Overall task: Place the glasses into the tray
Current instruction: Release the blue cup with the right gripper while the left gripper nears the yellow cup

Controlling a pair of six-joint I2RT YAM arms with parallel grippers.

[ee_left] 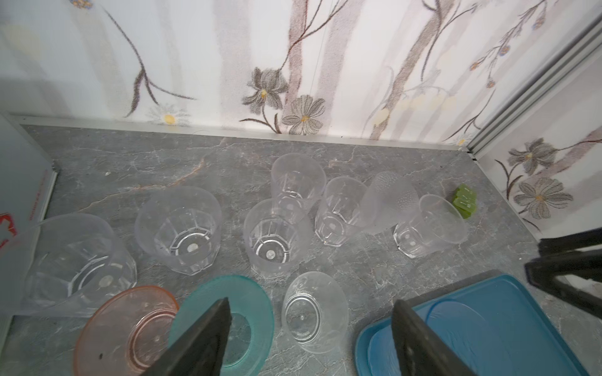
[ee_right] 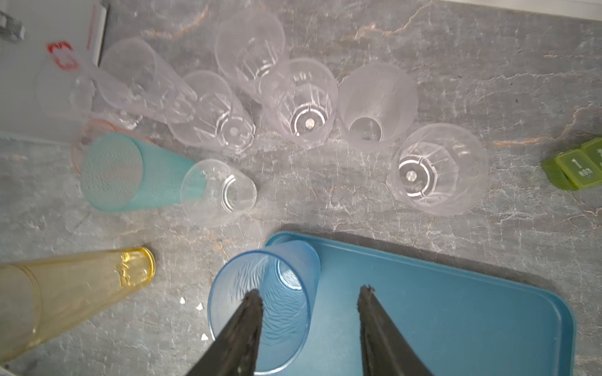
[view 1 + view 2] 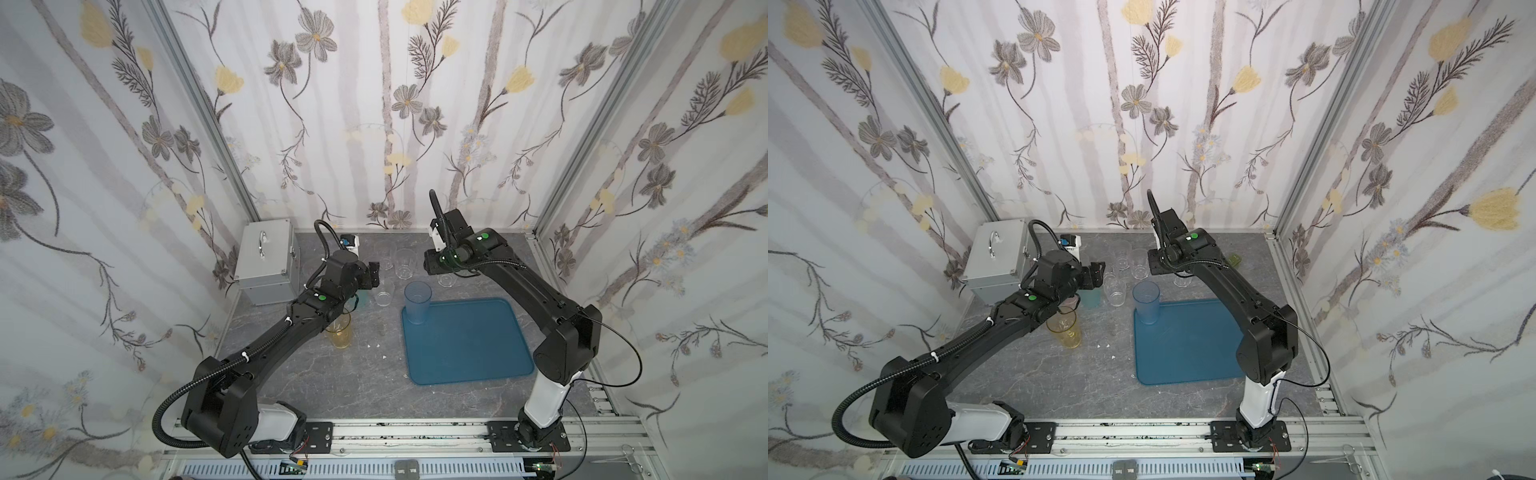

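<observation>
Glasses [image 1: 280,241]: 1 blue glass [image 3: 417,301] upright in tray [image 3: 469,345] corner, leaving room; rest on table [image 3: 332,374] | right gripper [image 2: 310,290] parted, empty above it | left gripper [image 1: 311,302] wide, empty, above clear glass [image 1: 314,322], likely next pick

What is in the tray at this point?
Only the blue glass, upright in the far-left corner of the tray; the rest of its floor shows bare. The right arm hides part of its right rim in a top view.
</observation>
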